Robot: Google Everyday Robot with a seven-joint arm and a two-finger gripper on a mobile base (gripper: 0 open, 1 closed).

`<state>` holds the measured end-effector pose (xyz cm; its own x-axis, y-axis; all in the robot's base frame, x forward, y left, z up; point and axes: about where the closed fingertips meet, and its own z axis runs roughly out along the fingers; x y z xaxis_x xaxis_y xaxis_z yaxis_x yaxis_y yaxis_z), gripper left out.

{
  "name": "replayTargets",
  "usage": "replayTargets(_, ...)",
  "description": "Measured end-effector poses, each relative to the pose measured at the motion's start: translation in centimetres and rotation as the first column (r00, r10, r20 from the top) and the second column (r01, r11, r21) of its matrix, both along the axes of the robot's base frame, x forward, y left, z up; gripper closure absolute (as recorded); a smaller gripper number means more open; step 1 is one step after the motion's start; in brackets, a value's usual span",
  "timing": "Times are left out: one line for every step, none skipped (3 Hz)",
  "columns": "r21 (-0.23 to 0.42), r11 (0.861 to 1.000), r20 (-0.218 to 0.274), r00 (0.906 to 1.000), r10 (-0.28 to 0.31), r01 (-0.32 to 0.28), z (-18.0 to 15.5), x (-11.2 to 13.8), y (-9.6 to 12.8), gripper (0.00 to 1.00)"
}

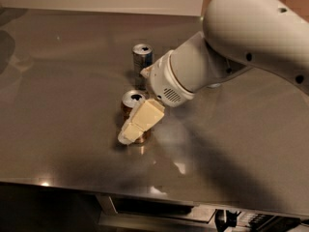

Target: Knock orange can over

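No lettering, brand or number can be read on the orange can or the slim can behind it. The gripper lies across the orange can's near side.
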<state>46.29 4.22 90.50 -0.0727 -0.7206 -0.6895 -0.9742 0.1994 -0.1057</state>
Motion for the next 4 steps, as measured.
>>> replayTargets(0.021, 1.000, 0.005, 1.0000, 0.007, -0.007, -0.7, 0.0, 0.2, 0.00)
replayTargets(0.042, 0.999, 0.000, 1.0000, 0.004, -0.004, -1.0, 0.0, 0.3, 0.18)
replayTargets(0.073, 0.997, -0.013, 0.9999, 0.010, -0.009, -0.8, -0.1, 0.2, 0.41)
replayTargets(0.111, 0.994, -0.028, 0.9994, 0.021, -0.017, 0.3, -0.2, -0.8, 0.65)
